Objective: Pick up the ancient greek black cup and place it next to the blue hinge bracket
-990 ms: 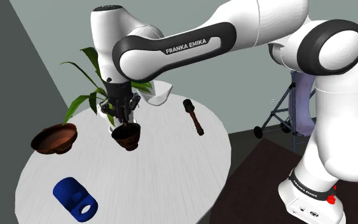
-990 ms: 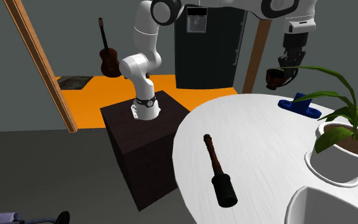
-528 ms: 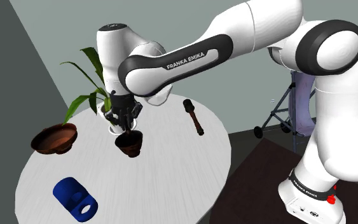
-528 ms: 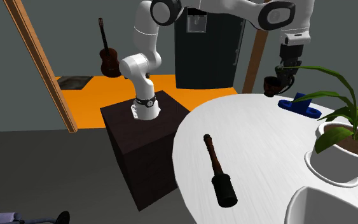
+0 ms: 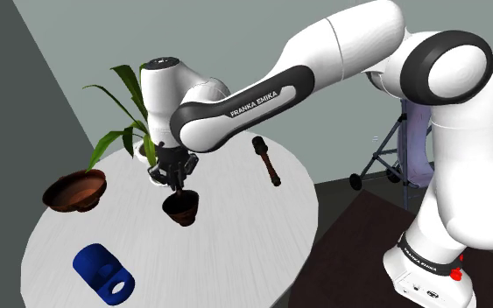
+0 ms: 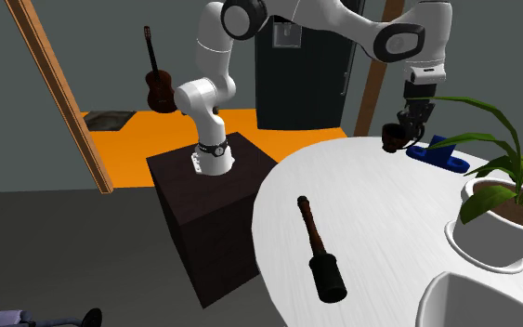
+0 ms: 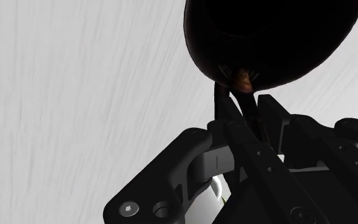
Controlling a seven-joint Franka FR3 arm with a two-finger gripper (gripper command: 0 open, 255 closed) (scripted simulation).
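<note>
Cup (image 5: pixel 181 208) is being carried toward the blue bracket (image 5: pixel 102 272).
The jaws are clenching the dark cup by its handle, its bowl hanging just beneath them near the white desk (image 5: pixel 235 229). The bracket is lying close to them, so the next move is calling for lowering and releasing beside it.

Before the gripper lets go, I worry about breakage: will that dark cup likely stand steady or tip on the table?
Probably stiff: the dark cup shows no sag in the gripper. It may tip, since its rounded bowl narrows toward the base. Clasped off-centre by what seems a thin handle, it could swing on release.
</note>
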